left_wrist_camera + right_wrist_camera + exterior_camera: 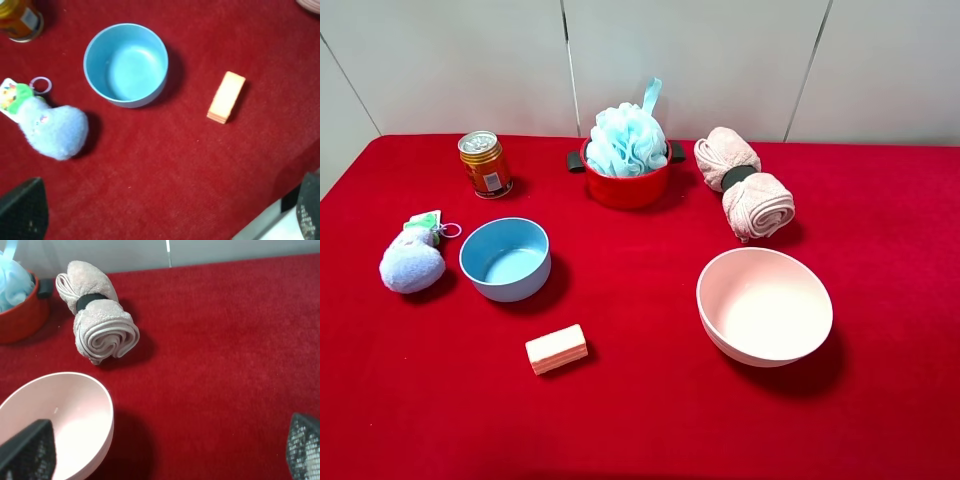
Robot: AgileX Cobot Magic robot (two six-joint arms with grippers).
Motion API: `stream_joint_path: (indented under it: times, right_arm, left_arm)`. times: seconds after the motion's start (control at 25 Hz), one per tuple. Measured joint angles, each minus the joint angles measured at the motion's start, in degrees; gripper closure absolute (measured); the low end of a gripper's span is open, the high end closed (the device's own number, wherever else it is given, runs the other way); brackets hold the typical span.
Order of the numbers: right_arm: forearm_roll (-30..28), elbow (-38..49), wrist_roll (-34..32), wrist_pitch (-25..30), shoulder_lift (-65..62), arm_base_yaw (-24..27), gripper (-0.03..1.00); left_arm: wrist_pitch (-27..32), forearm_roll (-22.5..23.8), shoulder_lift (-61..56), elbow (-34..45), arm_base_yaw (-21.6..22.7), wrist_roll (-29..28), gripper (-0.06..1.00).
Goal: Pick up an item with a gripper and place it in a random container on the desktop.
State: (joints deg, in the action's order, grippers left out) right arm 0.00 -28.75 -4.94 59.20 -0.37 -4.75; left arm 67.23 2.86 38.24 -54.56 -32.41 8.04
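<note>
The light blue mesh loofah point(625, 138) sits in the small red pot point(626, 186) at the back middle of the red table, its ribbon loop standing up. The pot's black handles show on both sides. In the right wrist view the pot point(20, 315) and a bit of the loofah point(12, 282) show at the edge. Neither arm shows in the exterior high view. My left gripper point(165, 215) is open and empty above the table near the blue bowl. My right gripper point(165, 452) is open and empty high up, short of the pink bowl.
A light blue bowl point(505, 259), a lavender plush toy point(412, 262) and an orange can point(485, 164) stand on the left. A small peach block point(557, 349) lies near the front. A rolled pink towel point(744, 184) and a large pink bowl point(764, 306) are on the right.
</note>
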Motion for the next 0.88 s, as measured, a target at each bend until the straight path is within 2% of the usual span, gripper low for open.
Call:
stream_joint_path:
  times: [0.16,0.32,0.64,0.88]
  right_arm:
    - [0.00,0.00,0.00,0.00,0.00,0.00,0.28]
    - [0.00,0.00,0.00,0.00,0.00,0.00,0.28]
    - [0.00,0.00,0.00,0.00,0.00,0.00,0.28]
    - [0.00,0.00,0.00,0.00,0.00,0.00,0.28]
  left_arm:
    - [0.00,2.15,-6.48,3.60,0.15,0.07,-0.05]
    - [0.00,3.88,-11.67,6.81,2.93,-0.32,-0.05]
    - [-3.20,4.01,-20.33,14.05,14.32,-2.16,-0.05]
    - [-3.91,-1.11,-25.79,19.91,22.10,-2.22,-0.05]
